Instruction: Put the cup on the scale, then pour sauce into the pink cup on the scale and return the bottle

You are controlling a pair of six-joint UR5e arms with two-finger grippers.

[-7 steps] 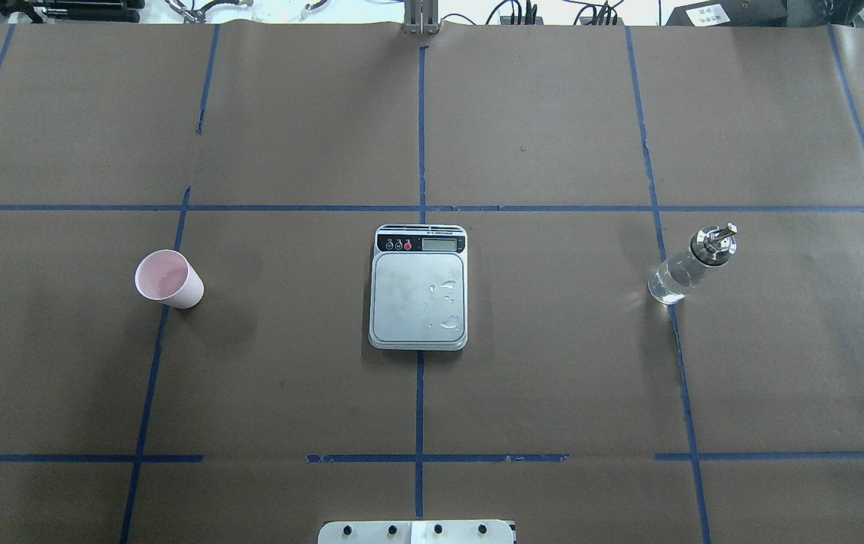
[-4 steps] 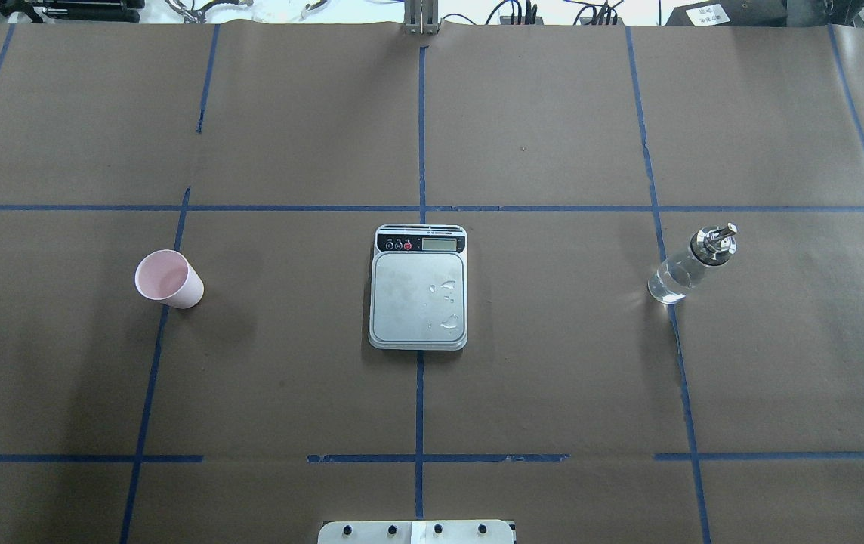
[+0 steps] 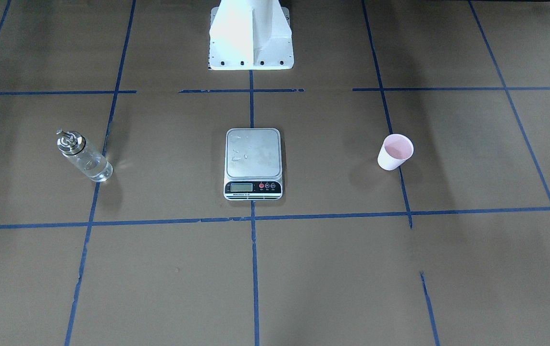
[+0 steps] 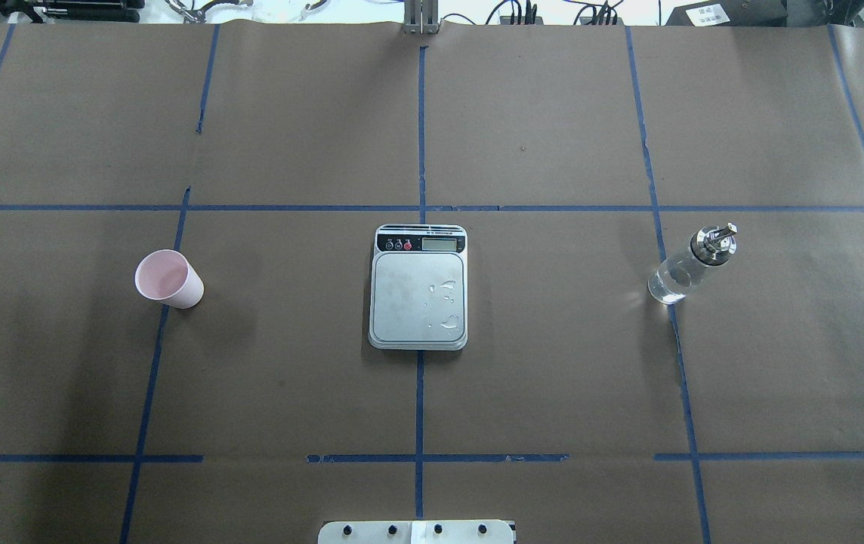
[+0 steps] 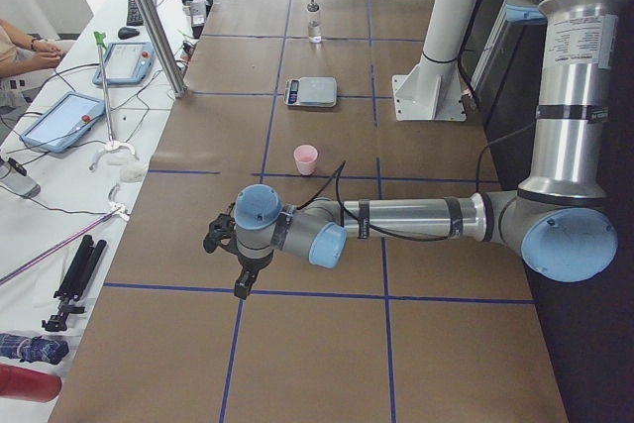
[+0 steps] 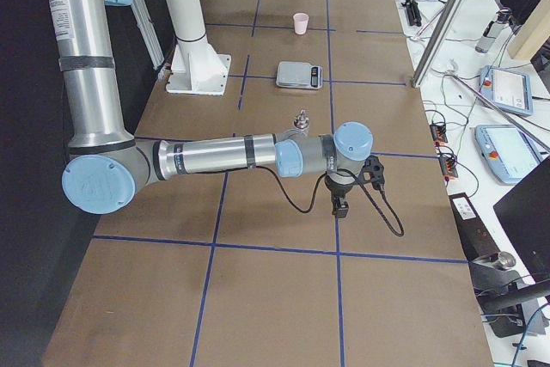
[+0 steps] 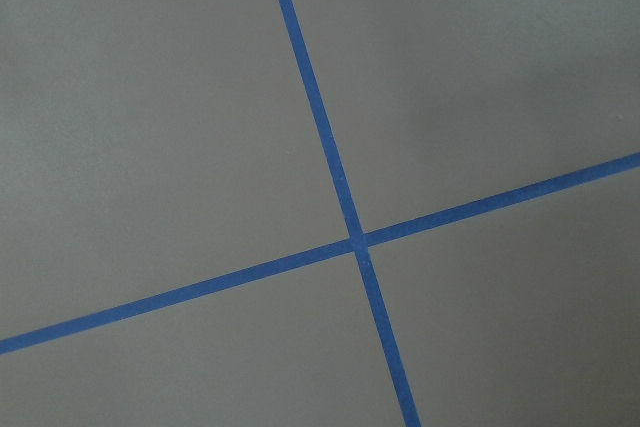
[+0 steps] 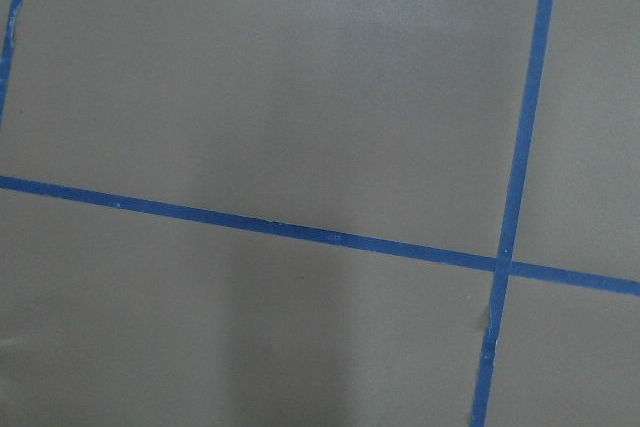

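The pale pink cup stands upright on the brown paper, left of the scale; it also shows in the front view. The scale's silver plate holds only a few water drops. The clear glass bottle with its metal spout stands right of the scale, with clear liquid inside. Neither gripper shows in the overhead or front views. My left gripper hangs over the table's left end, short of the cup. My right gripper hangs over the right end, near the bottle. Both are open.
Blue tape lines divide the brown paper into squares. The robot's white base stands in front of the scale. Both wrist views show only paper and tape crossings. Tablets, cables and a metal post line the operators' side.
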